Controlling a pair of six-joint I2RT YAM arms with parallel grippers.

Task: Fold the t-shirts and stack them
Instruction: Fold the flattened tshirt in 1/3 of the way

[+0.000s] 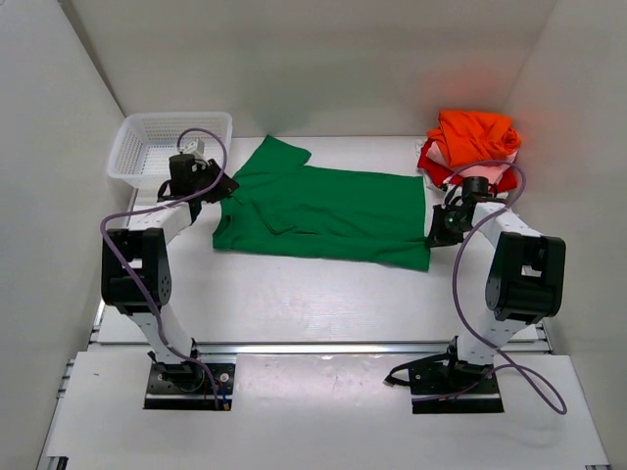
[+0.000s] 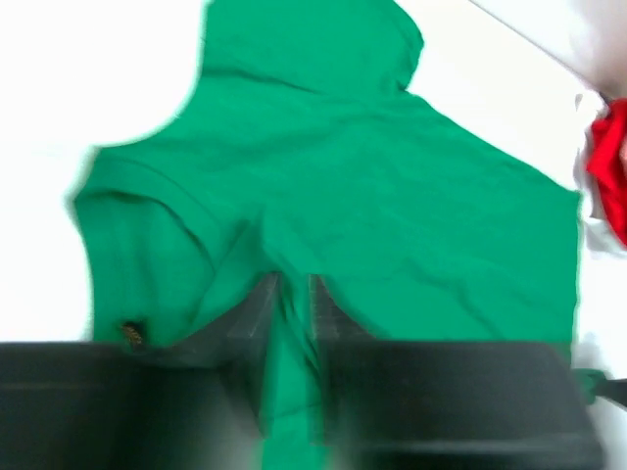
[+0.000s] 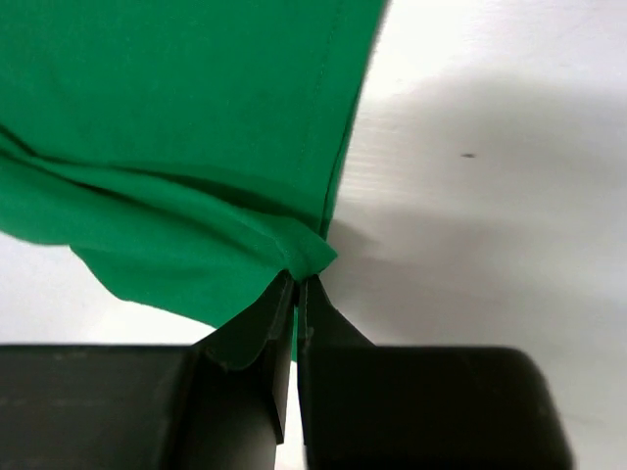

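Note:
A bright green t-shirt (image 1: 328, 211) lies spread on the white table, neck end to the left, one sleeve pointing to the far side. My left gripper (image 1: 223, 188) is slightly open above the shirt's left end; in the left wrist view the green cloth (image 2: 323, 196) shows between the two fingers of the left gripper (image 2: 291, 289). My right gripper (image 1: 438, 231) is shut on the shirt's right edge; in the right wrist view the right gripper (image 3: 297, 286) pinches a fold of the hem (image 3: 196, 127). A pile of orange (image 1: 477, 135), red and pale pink shirts (image 1: 495, 174) lies at the far right.
A white plastic mesh basket (image 1: 167, 147) stands at the far left, just behind my left gripper. The shirt pile's red edge shows at the right of the left wrist view (image 2: 609, 166). White walls close in the table on three sides.

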